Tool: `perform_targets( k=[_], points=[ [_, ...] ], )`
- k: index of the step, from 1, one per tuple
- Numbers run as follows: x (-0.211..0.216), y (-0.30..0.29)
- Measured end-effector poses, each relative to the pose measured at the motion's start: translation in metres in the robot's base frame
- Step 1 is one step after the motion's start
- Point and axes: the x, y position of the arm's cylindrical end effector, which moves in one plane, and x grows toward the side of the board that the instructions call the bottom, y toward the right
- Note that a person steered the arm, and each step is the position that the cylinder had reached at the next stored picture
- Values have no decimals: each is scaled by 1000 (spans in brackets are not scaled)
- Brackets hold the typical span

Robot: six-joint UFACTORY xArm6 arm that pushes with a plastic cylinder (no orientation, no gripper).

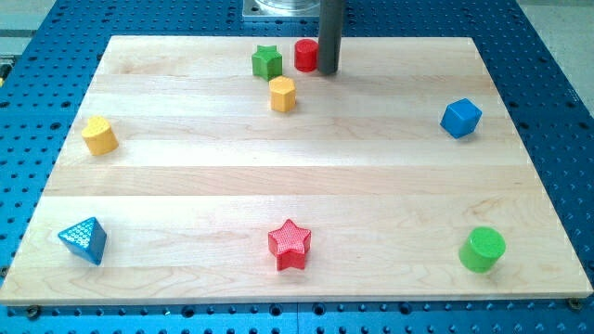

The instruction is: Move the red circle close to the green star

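The red circle (pixel 305 55) stands near the board's top edge, a short gap to the right of the green star (pixel 266 62). My tip (pixel 327 70) is the lower end of the dark rod, and it touches or nearly touches the red circle's right side. The rod comes down from the view's top and hides nothing of the two blocks.
A yellow hexagon (pixel 282 95) sits just below the green star. Another yellow block (pixel 99 135) is at the left, a blue triangle (pixel 83 240) at bottom left, a red star (pixel 289 245) at bottom middle, a green cylinder (pixel 483 250) at bottom right, a blue block (pixel 460 118) at the right.
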Motion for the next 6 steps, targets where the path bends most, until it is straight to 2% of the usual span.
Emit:
perform_targets(
  k=[1,5,6],
  points=[
    [-13,18],
    [-34,-5],
    [-32,-33]
  ],
)
